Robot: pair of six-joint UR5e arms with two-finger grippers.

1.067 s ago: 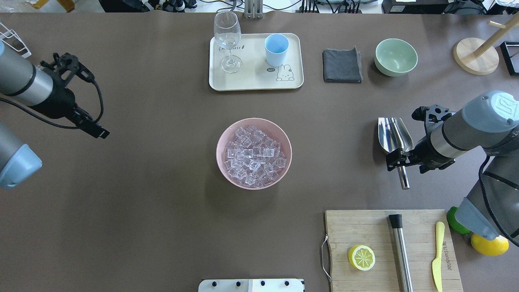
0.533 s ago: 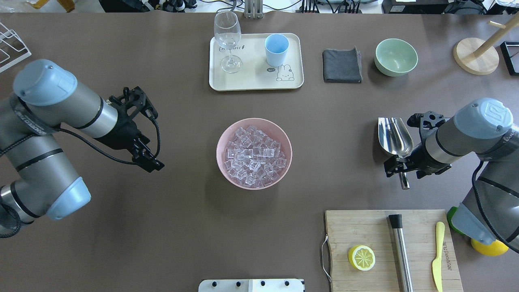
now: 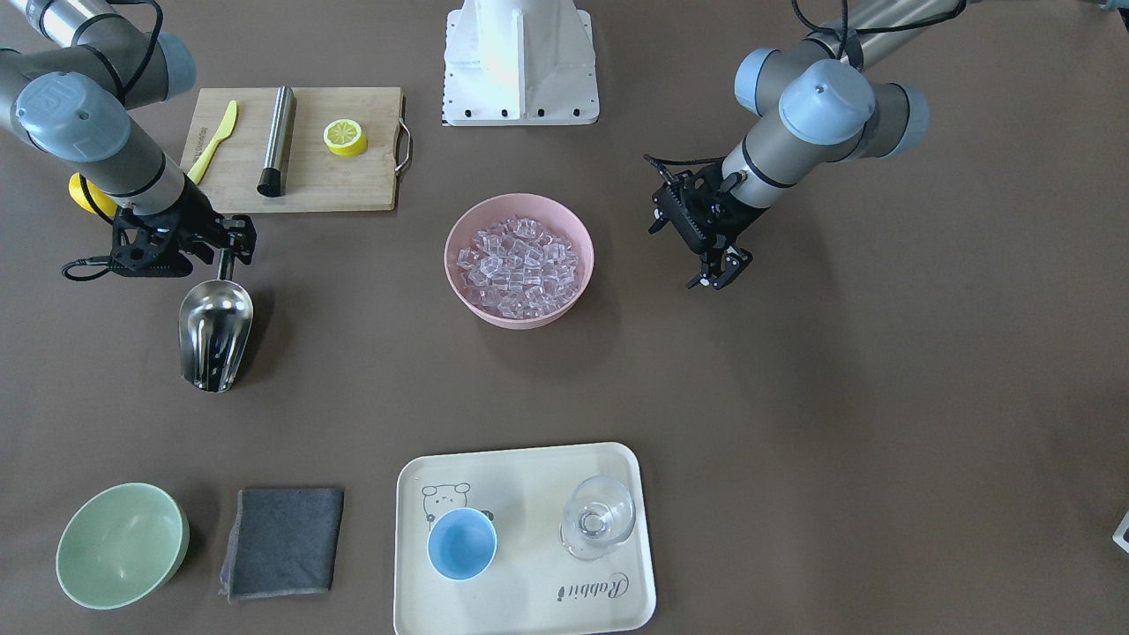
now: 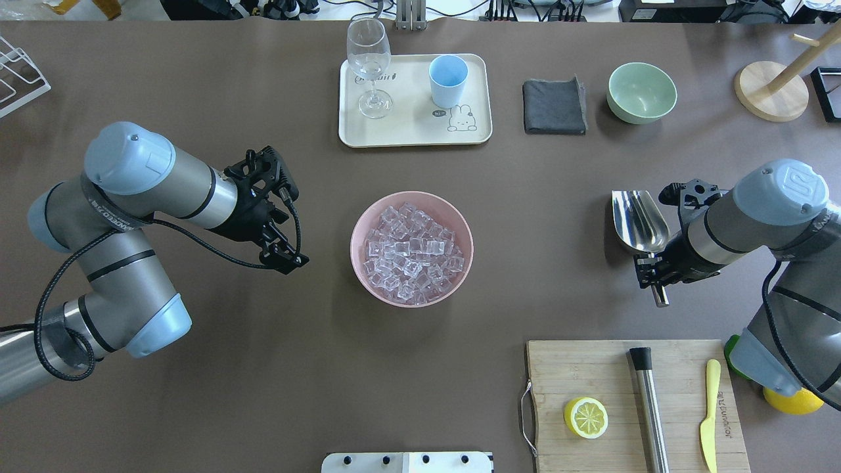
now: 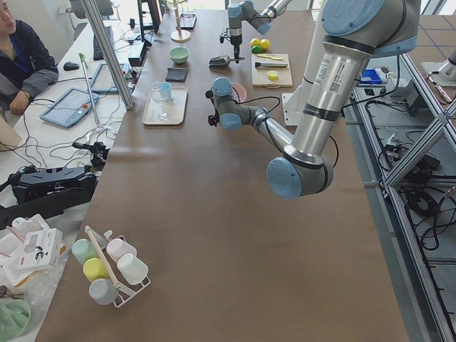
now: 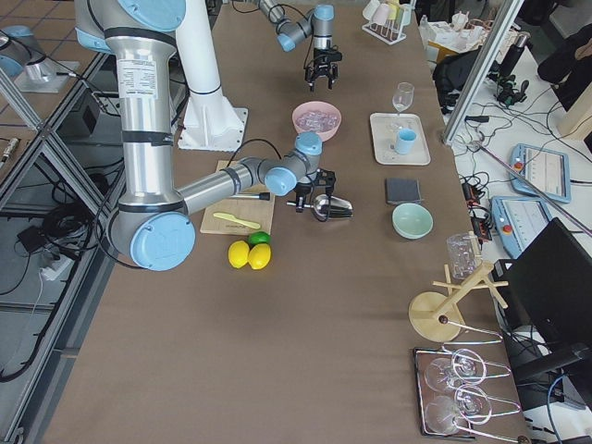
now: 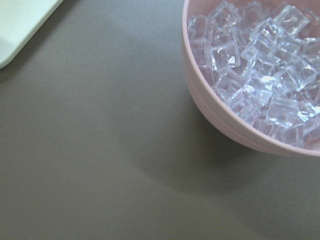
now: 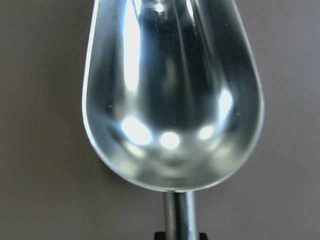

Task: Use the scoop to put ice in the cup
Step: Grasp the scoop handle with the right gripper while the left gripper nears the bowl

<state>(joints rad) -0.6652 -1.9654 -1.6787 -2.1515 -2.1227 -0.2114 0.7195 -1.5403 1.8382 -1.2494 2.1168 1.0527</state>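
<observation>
While the shiny stainless-steel scoop (image 4: 638, 220) lies flat on the brown table (image 4: 263, 394), well off to the robot's right of the round pink bowl (image 4: 360, 223), your right gripper (image 4: 655, 270) is closing on its short cylindrical handle. The open trough points away from the robot. The small clear ice cubes (image 4: 412, 253) sit heaped inside that pink bowl, nearly up to its rim. Beyond the bowl, on the side away from the robot, your small light-blue plastic cup (image 4: 448, 80) stands upright on a cream rectangular tray (image 4: 414, 131), near a clear stemmed wine glass (image 4: 369, 62). Your left gripper (image 4: 289, 261) hovers near the bowl on the robot's left, jaws released and holding nothing.
</observation>
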